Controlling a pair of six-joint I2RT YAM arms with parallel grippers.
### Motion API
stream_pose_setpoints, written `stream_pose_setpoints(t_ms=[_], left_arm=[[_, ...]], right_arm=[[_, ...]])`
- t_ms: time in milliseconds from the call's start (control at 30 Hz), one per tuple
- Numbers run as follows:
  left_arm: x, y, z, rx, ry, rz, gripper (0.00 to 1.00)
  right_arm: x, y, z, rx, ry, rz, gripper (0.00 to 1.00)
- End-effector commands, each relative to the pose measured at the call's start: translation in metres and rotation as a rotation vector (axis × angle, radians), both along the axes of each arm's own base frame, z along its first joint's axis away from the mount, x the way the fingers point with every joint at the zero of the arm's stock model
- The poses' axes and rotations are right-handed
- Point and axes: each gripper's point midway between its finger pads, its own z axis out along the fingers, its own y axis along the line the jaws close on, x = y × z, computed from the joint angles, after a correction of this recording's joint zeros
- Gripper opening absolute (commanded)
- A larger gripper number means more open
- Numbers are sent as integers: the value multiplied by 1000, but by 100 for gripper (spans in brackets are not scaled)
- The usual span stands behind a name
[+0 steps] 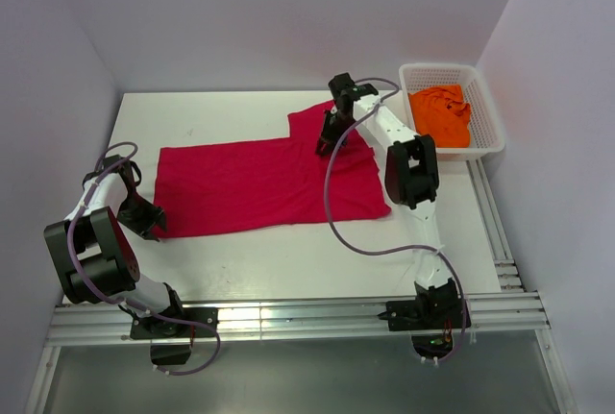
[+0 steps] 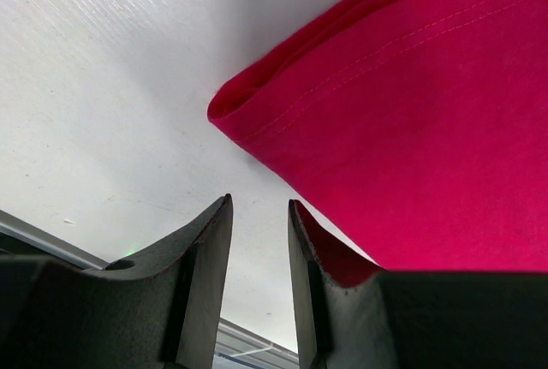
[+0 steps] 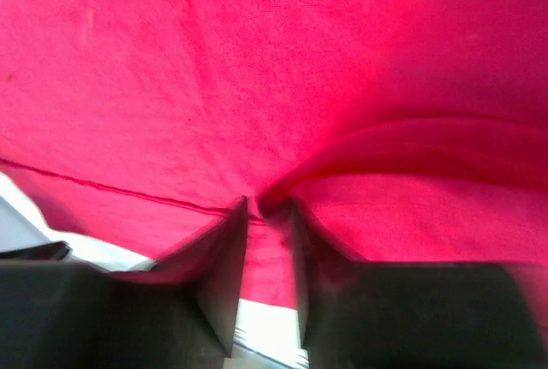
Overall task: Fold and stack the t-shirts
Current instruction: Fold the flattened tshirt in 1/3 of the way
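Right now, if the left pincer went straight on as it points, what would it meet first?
The left pincer would likely meet the folded corner of the red shirt first; depth is unclear.

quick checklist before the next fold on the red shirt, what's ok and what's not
1. Hold of the right gripper on the crimson red cloth t-shirt: not ok, its fingers are opening and don't grip the cloth.
2. Hold of the left gripper on the shirt's near-left corner: not ok, fingers open with bare white table between them.
3. Shirt body spread flat: ok.
4. The bright orange cloth t-shirt out of the way in the white plastic mesh basket: ok.
5. How many layers lie under the right fingers: cannot tell.
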Motion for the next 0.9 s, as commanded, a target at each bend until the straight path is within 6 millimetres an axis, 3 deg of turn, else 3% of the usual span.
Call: stream_pose_setpoints(t_ms=[0, 33, 100, 233, 367, 400, 467, 500, 533, 567, 600, 633, 667, 700, 733, 767, 833, 867], left_arm=[[4, 3, 2, 19, -12, -14, 38], [5, 4, 2, 18, -11, -12, 38], [4, 4, 1, 17, -8, -12, 38], [5, 8, 2, 43, -11, 3, 36], [27, 19, 16, 102, -119, 21, 36], [33, 19, 20, 96, -145, 25, 36], [51, 19, 32, 86, -217, 14, 37], [57, 16, 35, 69, -238, 9, 37], [62, 16, 35, 61, -243, 8, 37], [71, 16, 41, 62, -265, 3, 37], [75, 16, 42, 61, -267, 1, 36], [79, 15, 41, 54, -263, -3, 36], [87, 16, 47, 60, -282, -6, 36], [90, 16, 49, 63, -286, -8, 36], [94, 17, 49, 70, -282, -8, 36], [101, 17, 56, 78, -301, -8, 36], [109, 17, 56, 79, -301, -11, 36], [118, 19, 62, 86, -318, -12, 36]], right_arm=[[-8, 19, -8, 65, 41, 35, 38], [-9, 22, -9, 72, 39, 45, 62], [-11, 31, -7, 87, 14, 73, 84], [-11, 43, 8, 117, -51, 116, 86], [-2, 35, 39, 85, -169, 112, 87], [2, 25, 57, 50, -228, 93, 87], [-1, 9, 61, 12, -249, 72, 87], [0, 1, 81, 8, -302, 54, 87], [0, -9, 85, -15, -321, 37, 87], [-6, -26, 76, -41, -301, 12, 87], [-7, -35, 94, -46, -344, -12, 88], [-9, -47, 95, -75, -357, -39, 88], [-17, -62, 84, -99, -329, -60, 88], [-21, -72, 96, -107, -359, -85, 88], [-31, -85, 83, -150, -327, -114, 88], [-37, -98, 88, -169, -331, -144, 88], [-51, -113, 76, -201, -288, -183, 87], [-68, -119, 56, -216, -232, -185, 87]])
